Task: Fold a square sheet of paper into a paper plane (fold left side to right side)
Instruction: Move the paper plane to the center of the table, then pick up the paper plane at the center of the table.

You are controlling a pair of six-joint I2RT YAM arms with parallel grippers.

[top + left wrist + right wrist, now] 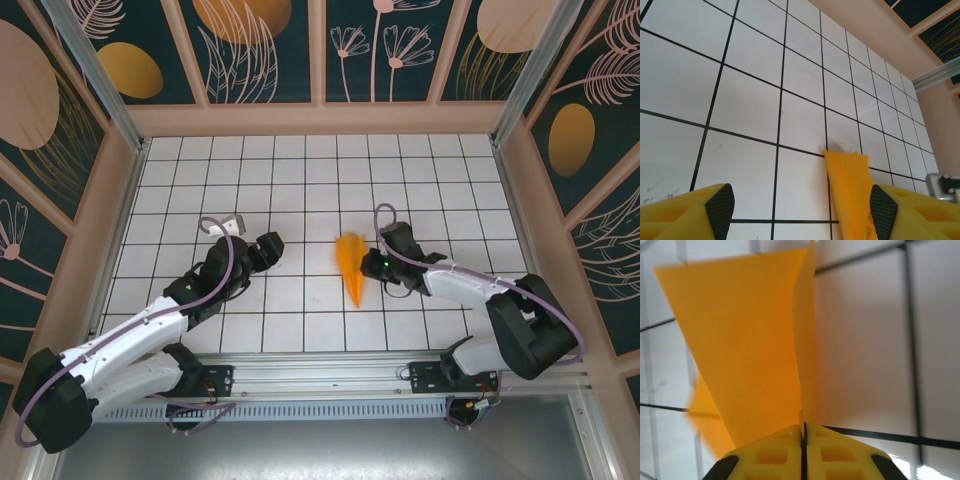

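On the left of the white, black-gridded table [200, 180], the left claw [268, 248] hovers with its yellow fingers [715, 210] spread wide, holding nothing. If it comes in low from there, a finger could catch the paper's free edge and shove the whole light thing across the smooth tiles, throwing any fold out of line.

Near the table's middle lies the paper plane [352, 268], a slim pointed dart of thin bright orange paper with its tip towards the arms' bases. Nothing presses it down, so I judge its layers may spring apart, or the crease may wander.

Just right of it, the right claw [375, 265] is pinched tight on a thin flap at the plane's right edge; from its wrist the flap [805, 340] stands upright above the jaws. So narrow a bite may slip off, and a sharp pull could tear the sheet or drag it sideways rather than fold it.
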